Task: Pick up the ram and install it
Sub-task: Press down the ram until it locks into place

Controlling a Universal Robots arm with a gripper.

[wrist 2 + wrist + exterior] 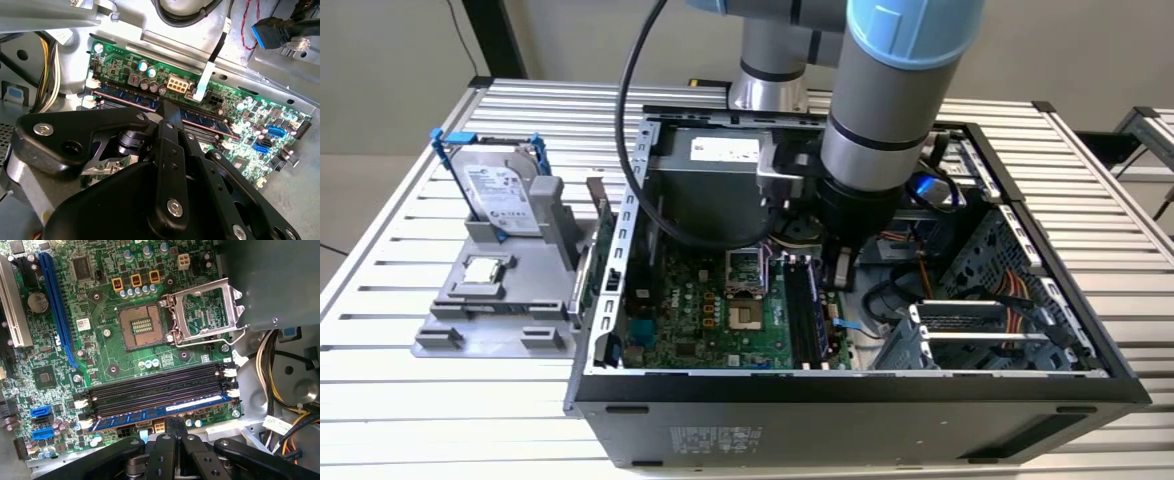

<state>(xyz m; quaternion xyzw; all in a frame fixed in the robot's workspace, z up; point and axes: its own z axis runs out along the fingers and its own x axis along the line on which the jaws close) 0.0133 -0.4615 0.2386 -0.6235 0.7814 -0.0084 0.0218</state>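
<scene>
The ram (160,411) is a bluish-green stick lying along the outermost of the black motherboard slots (155,387), inside the open computer case (854,385). In the second wrist view the ram (127,98) runs across the board under the black fingers. My gripper (173,422) reaches down into the case; its fingertips are pressed together and rest at the stick's upper edge, about midway along it. From the exterior view the gripper (839,272) hangs over the slots (803,318), and its own body hides the contact.
A silver hard drive in a blue frame (500,190) and a small square silver chip (482,269) sit on a grey holder at the exterior view's left. The CPU socket (142,327) stands open with its metal lid (207,310) raised. Cable bundles (272,390) crowd the slots' end.
</scene>
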